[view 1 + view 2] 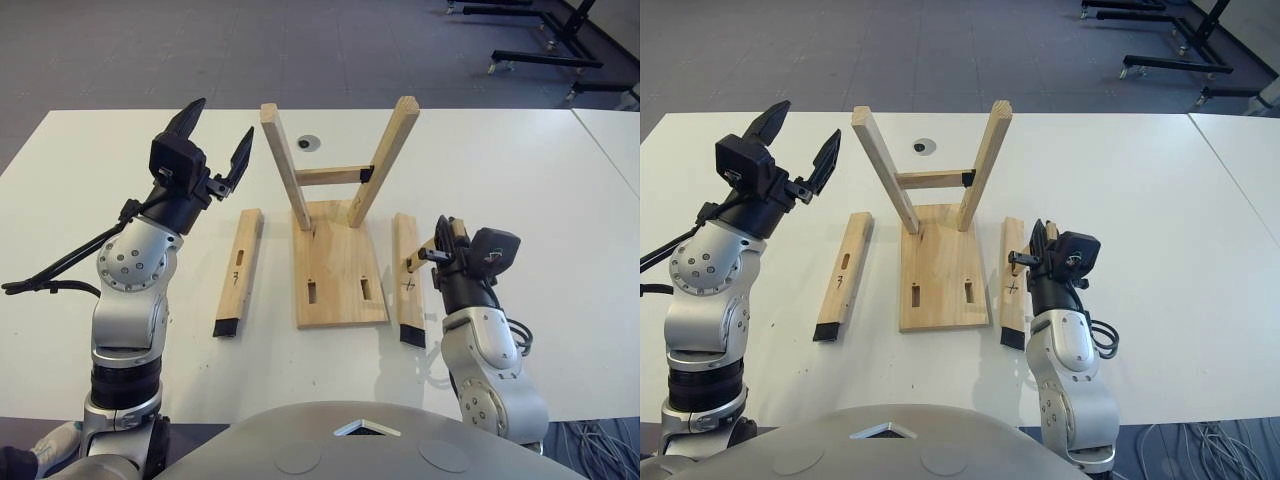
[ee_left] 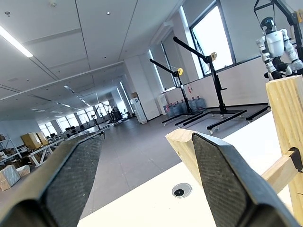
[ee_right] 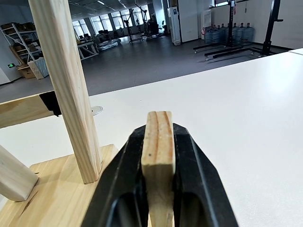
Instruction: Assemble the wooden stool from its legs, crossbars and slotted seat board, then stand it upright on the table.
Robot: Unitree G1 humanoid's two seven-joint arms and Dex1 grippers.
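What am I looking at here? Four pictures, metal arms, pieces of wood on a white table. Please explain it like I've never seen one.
This is a humanoid robot with two arms, and each arm ends in a two-finger gripper. The two wide pictures come from cameras on its head, looking down at the table. The other two come from cameras on its wrists.

On the table lies a seat board with two legs standing in it, joined by a crossbar. A loose leg lies flat to the board's left and another leg to its right.

The left gripper is raised and open, holding nothing. The right gripper is shut on a short wooden bar, close to the right-hand leg.
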